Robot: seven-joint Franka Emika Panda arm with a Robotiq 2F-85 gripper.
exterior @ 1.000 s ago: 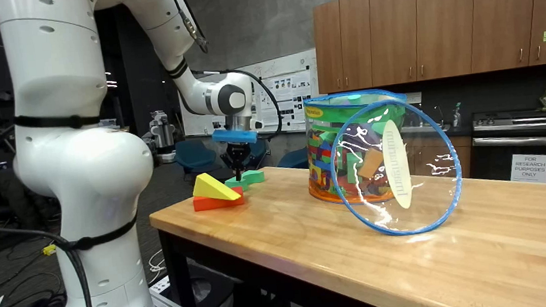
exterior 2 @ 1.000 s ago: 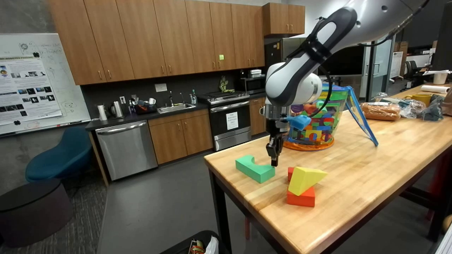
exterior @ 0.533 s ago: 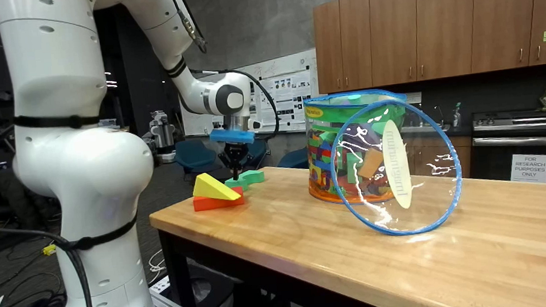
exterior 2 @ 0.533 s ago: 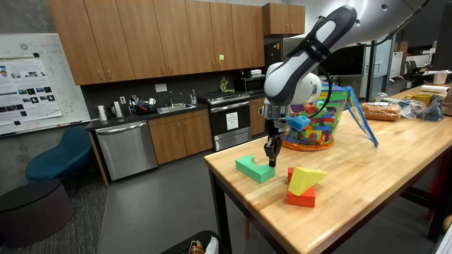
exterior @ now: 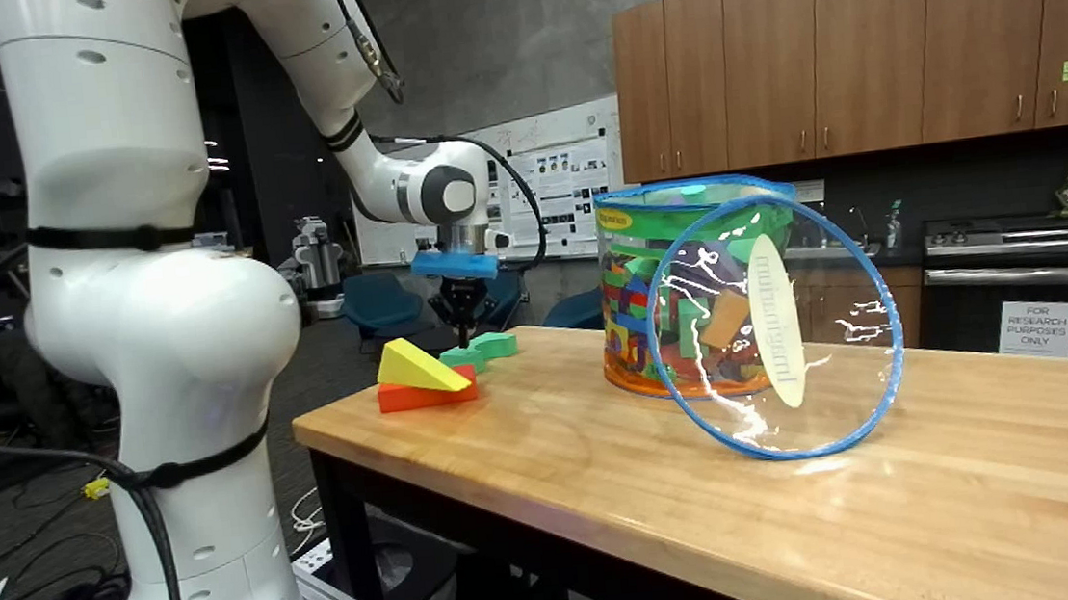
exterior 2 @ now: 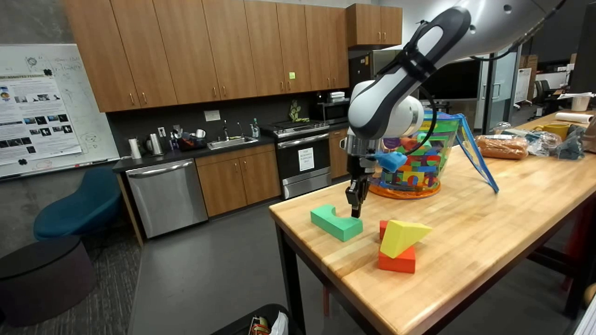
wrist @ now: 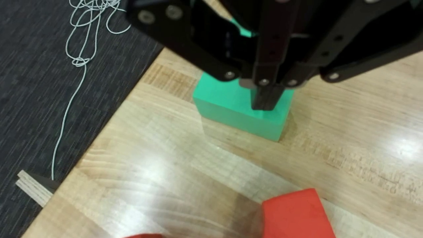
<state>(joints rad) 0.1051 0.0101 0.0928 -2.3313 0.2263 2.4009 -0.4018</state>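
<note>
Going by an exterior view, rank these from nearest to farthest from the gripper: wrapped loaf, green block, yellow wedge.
1. Green block: the gripper is at its picture-right end.
2. Yellow wedge: to the picture's right, closer to the camera.
3. Wrapped loaf: far picture right, farther back.

A green block (exterior 2: 336,224), with a concave curve cut into one side, lies flat on the counter (exterior 2: 470,223) near an edge; the end effector (wrist: 263,104) stands over one end of it, fingertips together, contact unclear; nearby, a yellow wedge (exterior 2: 401,238) rests, sloping, on a red block (exterior 2: 397,262).
</note>
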